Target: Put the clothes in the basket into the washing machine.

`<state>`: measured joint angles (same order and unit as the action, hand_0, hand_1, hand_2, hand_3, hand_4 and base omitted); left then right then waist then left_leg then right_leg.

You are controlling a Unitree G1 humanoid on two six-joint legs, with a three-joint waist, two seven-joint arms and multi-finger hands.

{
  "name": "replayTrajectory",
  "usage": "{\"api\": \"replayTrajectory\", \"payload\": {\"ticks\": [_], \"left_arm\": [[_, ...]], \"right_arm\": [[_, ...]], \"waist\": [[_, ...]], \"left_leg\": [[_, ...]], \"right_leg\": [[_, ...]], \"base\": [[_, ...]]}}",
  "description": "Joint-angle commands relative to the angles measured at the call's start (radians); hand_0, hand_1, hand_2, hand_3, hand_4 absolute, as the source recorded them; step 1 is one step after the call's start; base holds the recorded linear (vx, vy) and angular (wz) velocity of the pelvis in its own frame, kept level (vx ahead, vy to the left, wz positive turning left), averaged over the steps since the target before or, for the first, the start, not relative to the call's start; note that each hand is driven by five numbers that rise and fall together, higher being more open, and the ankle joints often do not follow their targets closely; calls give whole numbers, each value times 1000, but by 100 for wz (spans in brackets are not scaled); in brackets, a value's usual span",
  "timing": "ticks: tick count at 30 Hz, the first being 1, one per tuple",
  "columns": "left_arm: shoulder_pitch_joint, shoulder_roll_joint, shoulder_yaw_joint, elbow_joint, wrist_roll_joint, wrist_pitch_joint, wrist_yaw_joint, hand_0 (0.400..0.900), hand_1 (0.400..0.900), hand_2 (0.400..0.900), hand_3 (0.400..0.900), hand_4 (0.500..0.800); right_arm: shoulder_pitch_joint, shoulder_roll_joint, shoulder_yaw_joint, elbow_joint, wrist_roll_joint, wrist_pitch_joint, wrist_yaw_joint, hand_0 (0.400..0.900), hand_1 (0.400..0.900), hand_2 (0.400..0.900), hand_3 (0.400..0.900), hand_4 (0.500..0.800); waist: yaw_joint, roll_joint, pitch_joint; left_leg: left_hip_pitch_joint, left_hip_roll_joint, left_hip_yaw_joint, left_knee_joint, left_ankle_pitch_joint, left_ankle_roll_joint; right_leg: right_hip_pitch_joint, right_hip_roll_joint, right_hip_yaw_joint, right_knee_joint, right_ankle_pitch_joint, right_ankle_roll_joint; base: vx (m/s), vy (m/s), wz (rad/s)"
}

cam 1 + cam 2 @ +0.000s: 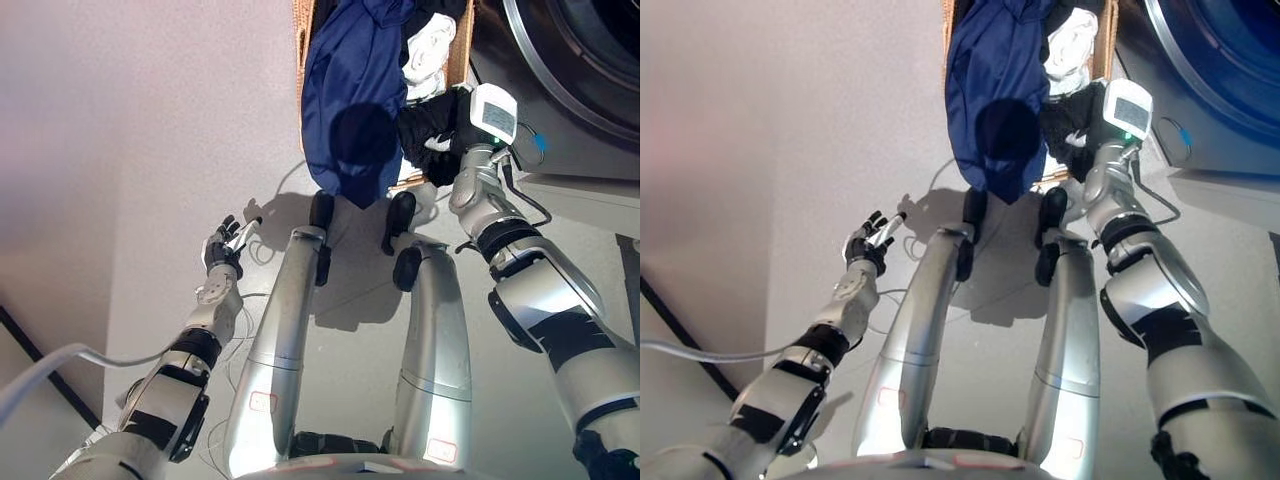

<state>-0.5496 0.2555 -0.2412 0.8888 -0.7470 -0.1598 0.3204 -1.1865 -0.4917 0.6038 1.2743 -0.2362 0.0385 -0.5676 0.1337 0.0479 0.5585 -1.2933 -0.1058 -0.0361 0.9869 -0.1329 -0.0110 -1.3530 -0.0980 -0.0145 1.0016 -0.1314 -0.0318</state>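
Nearest, low on the left side of the view, the left hand [226, 248] hangs over the bare grey floor [120, 150] with its fingers spread loosely and holding nothing, well apart from the laundry. Farther up and to the right, the right arm reaches toward the basket, and the right hand [436, 128] is sunk into a black garment [425, 122] at the basket's lower right corner; dark hand and dark cloth run together there, so whether its fingers are closed on the cloth cannot be told. Beyond it stands the brown basket [461, 45], its side wall showing at the right and a strip of its other side at the left. A large dark blue garment [350, 90] spills out over the basket's near edge and hangs down toward the floor, covering most of the basket's front. Just beside it, higher in the basket, lies a white piece of clothing [428, 52], touching both the blue and the black cloth. Farthest, at the upper right, the washing machine [560, 110] shows its grey front and the round rim of its door [1230, 45], just beside the basket.
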Motion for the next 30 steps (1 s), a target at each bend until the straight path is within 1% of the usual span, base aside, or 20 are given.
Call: {"api": "replayTrajectory", "payload": {"ticks": [1,2,3,5,6,8,9,10,13,14,18,21,24,27,28,29,30], "left_arm": [[74,15,-4,2,4,-53,39,900,900,900,900,800],[75,18,-3,-5,5,-58,43,900,900,900,900,800],[83,19,-7,-50,15,-68,57,900,900,900,900,800],[95,18,-7,-58,16,-69,59,900,900,900,900,800],[105,17,1,-61,15,-71,66,900,900,900,900,800],[107,15,6,-58,17,-69,68,900,900,900,900,800],[110,17,16,-77,14,-75,82,900,900,900,900,800],[118,16,21,-95,18,-75,84,900,900,900,900,800],[136,16,32,-98,14,-71,84,900,900,900,900,800],[145,16,46,-94,9,-68,86,900,900,900,900,800],[161,18,73,-79,-7,-57,89,900,900,900,900,800],[172,21,82,-65,-14,-52,86,900,900,900,900,800],[178,28,82,-60,-11,-48,82,900,900,900,900,800],[184,38,71,-61,-4,-48,73,900,900,900,900,800],[187,46,57,-65,0,-50,65,900,900,900,900,800],[186,45,58,-65,0,-50,65,900,900,900,900,800],[191,55,36,-103,6,-59,63,900,900,900,900,800]], "right_arm": [[92,-16,8,-6,-5,6,-41,400,400,400,400,500],[88,-18,6,-18,-5,7,-48,400,400,400,400,500],[83,-24,1,-36,-7,11,-66,400,400,400,400,500],[77,-28,-5,-50,-8,10,-78,400,400,400,400,500],[62,-42,-9,-88,-7,10,-91,400,400,400,400,500],[55,-45,-16,-115,-4,8,-100,400,400,400,400,500],[41,-59,-24,-160,6,7,-114,400,400,400,400,500],[40,-71,-29,-190,10,3,-116,400,400,400,400,500],[30,-90,-45,-239,27,-2,-114,400,400,400,400,500],[23,-105,-56,-286,41,-9,-113,400,400,400,400,500],[8,-132,-92,-366,79,-19,-109,400,400,400,400,500],[-17,-148,-99,-370,86,-19,-109,400,400,400,400,500],[-53,-173,-76,-347,72,-14,-111,400,400,400,400,500],[-118,-224,-26,-277,43,-2,-116,400,400,400,400,500],[-160,-263,21,-203,15,11,-119,400,400,400,400,500],[-163,-263,23,-201,16,10,-120,400,400,400,400,500],[-195,-304,78,-130,-26,26,-124,400,400,400,400,500]], "waist": [[-30,62,-100],[-31,60,-103],[-32,58,-110],[-32,56,-113],[-35,49,-120],[-37,44,-122],[-43,37,-131],[-45,34,-133],[-50,27,-137],[-55,19,-142],[-65,5,-150],[-66,-2,-154],[-65,-3,-155],[-56,-2,-159],[-47,-2,-162],[-47,-1,-161],[-35,3,-165]], "left_leg": [[46,-34,21,-75,-50,33],[48,-32,21,-78,-49,32],[52,-32,21,-85,-48,31],[57,-32,22,-91,-46,30],[66,-29,21,-101,-44,30],[76,-27,22,-109,-42,28],[88,-26,18,-124,-39,28],[96,-23,18,-135,-36,27],[121,-21,12,-157,-33,25],[138,-16,11,-172,-33,24],[168,-10,5,-197,-35,23],[185,-10,4,-205,-38,24],[195,-12,4,-212,-41,23],[205,-13,1,-219,-42,22],[207,-15,-3,-220,-42,21],[207,-15,-3,-220,-42,21],[209,-17,-5,-220,-43,19]], "right_leg": [[34,-9,0,26,-107,68],[37,-9,-1,24,-106,68],[38,-10,1,19,-102,69],[42,-8,3,14,-99,69],[50,-5,5,4,-96,70],[59,-4,5,-4,-93,70],[72,-4,4,-19,-89,71],[81,-5,3,-27,-88,70],[108,-5,4,-46,-87,70],[124,-2,4,-61,-86,69],[163,-1,1,-90,-90,67],[182,1,2,-100,-94,66],[191,-2,1,-102,-98,67],[200,-10,0,-107,-103,70],[202,-14,-2,-105,-105,72],[202,-14,-3,-105,-105,72],[202,-21,-7,-100,-109,73]], "base": [[0,7,-3],[-5,13,-4],[-7,13,-4],[-3,3,-3],[-6,3,-6],[-3,7,-8],[-1,7,-7],[3,1,-4],[4,-2,-2],[14,-7,-6],[25,-6,-5],[47,-5,-5],[38,-3,0],[56,-21,8],[49,-32,10],[76,-48,15],[58,-38,13]]}}
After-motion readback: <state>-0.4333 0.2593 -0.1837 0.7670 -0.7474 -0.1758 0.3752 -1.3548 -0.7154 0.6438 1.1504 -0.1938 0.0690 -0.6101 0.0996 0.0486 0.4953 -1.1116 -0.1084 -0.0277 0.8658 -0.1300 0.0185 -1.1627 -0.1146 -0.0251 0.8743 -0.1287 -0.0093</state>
